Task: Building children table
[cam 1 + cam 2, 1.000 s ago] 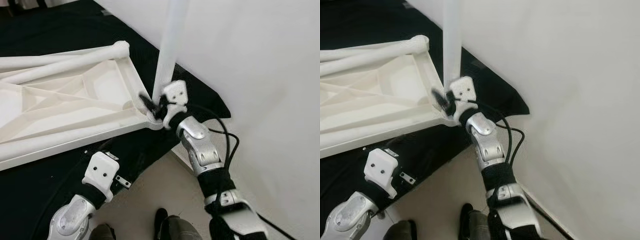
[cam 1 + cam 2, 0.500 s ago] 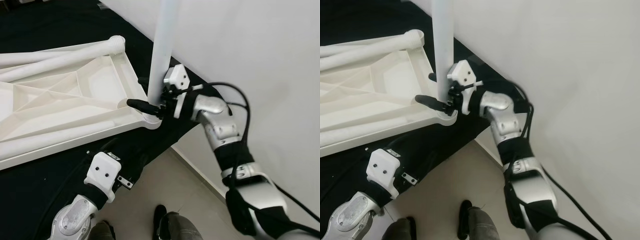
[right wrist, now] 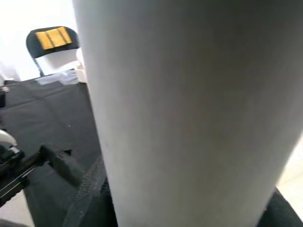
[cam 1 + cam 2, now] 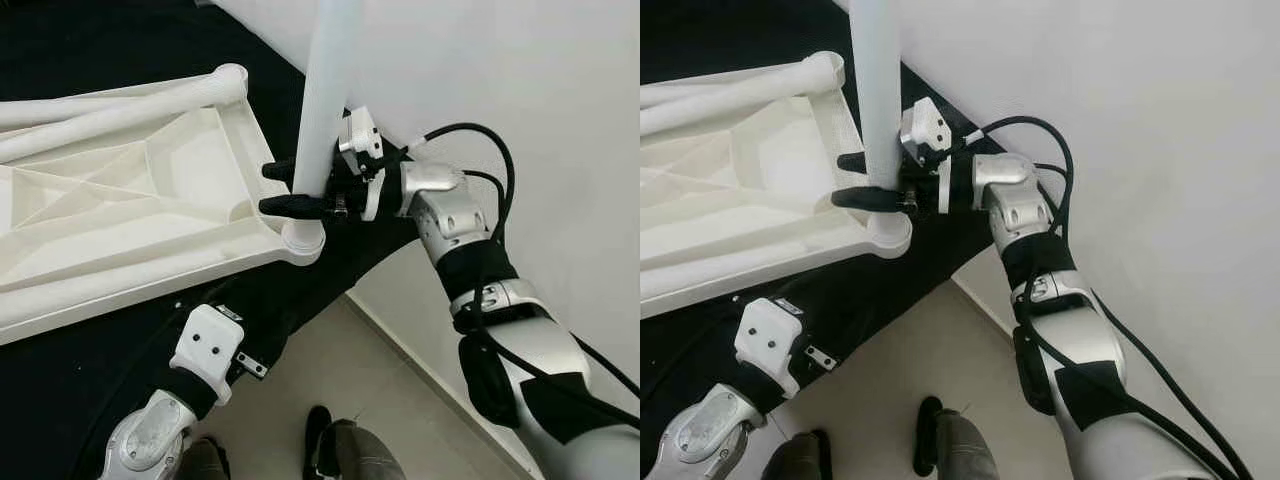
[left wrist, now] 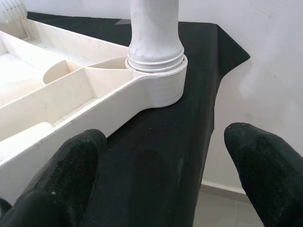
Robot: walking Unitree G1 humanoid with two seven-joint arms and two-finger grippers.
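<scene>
Right claw [image 4: 292, 187] is clamped around the tall white plastic tube leg [image 4: 325, 90], one black finger on each side of it, gripping just above the round corner socket [image 4: 301, 238] of the upturned white ribbed plastic tabletop [image 4: 130, 215]. Change over the last second: the right forearm has swung from below the joint out to the side, the wrist has rolled with it, and the grip sits a bit higher on the leg. I read that as a turn of the leg in its socket, i.e. screwing it in. The left wrist view shows the leg base seated in the socket collar [image 5: 161, 82] with a couple of thread ridges exposed above the rim, so probably not fully home yet; expect more re-grip-and-twist cycles. Leg stands near upright, close to the white wall [image 4: 520, 90]. The tabletop lies underside up on a black cloth [image 4: 120, 50] covering a table, with other white legs [image 4: 130, 105] lying along its far edge. Left claw [image 5: 161, 175] hangs low near the tabletop's near edge, fingers spread wide, holding nothing, aimed at the socket. Risk: cross-threading if the leg tilts mid-turn.
</scene>
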